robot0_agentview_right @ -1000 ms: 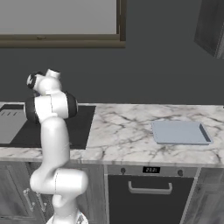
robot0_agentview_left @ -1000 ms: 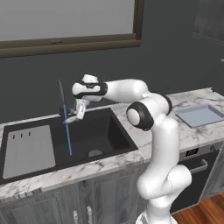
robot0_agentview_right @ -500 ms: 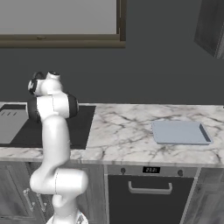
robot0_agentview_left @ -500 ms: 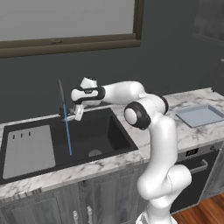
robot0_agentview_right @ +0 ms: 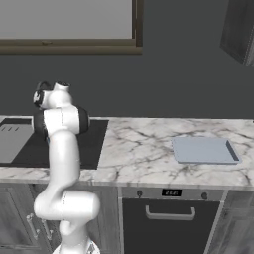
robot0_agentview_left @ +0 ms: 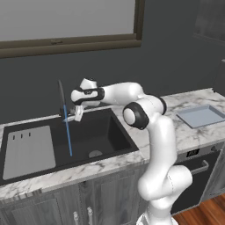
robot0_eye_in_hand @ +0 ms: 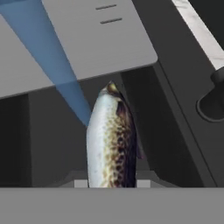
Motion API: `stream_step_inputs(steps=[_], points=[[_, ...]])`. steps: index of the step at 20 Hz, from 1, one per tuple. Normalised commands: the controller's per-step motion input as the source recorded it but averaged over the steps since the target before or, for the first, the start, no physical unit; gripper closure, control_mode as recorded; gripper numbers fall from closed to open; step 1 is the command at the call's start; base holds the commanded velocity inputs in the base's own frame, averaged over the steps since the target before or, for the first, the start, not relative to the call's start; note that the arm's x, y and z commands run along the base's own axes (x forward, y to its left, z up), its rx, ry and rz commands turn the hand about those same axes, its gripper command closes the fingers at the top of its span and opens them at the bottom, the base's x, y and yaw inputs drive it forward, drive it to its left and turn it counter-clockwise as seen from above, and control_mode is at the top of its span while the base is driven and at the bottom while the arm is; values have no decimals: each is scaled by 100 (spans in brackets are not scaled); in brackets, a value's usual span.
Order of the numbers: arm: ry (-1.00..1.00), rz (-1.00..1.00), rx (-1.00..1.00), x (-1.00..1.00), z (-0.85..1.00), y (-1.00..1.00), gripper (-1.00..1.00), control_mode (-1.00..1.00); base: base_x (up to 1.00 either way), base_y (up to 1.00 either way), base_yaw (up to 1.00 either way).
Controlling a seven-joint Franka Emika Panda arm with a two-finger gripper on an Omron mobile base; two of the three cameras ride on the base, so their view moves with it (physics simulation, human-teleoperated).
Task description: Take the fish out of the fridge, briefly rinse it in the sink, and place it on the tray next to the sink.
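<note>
Clearly the rinse is under way: from the left base view the gripper hangs over the back of the sink, just right of the blue water stream from the faucet. Right base view shows the tray at the counter's right end, where I judge the arm must swing next. Hand view has the fish clamped between the fingers, whose tips are cut off

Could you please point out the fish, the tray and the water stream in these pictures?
fish (robot0_eye_in_hand: 110, 140): hand view, middle of its speckled body.
tray (robot0_agentview_right: 204, 150): right base view, bare flat floor.
water stream (robot0_agentview_left: 68, 132): left base view, midway down the blue line.
</note>
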Motion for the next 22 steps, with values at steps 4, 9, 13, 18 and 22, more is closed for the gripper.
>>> stream_step_inputs(steps=[4, 9, 13, 18, 22], points=[[0, 4, 0, -61, 0, 0, 100, -100, 0, 0, 0], [0, 0, 0, -22, 0, 0, 100, -100, 0, 0, 0], [0, -14, 0, -79, 0, -35, 100, -100, 0, 0, 0], [-6, -29, 1, -100, 27, -85, 100, -100, 0, 0, 0], [-7, -33, 0, -100, 75, -97, 100, -100, 0, 0, 0]])
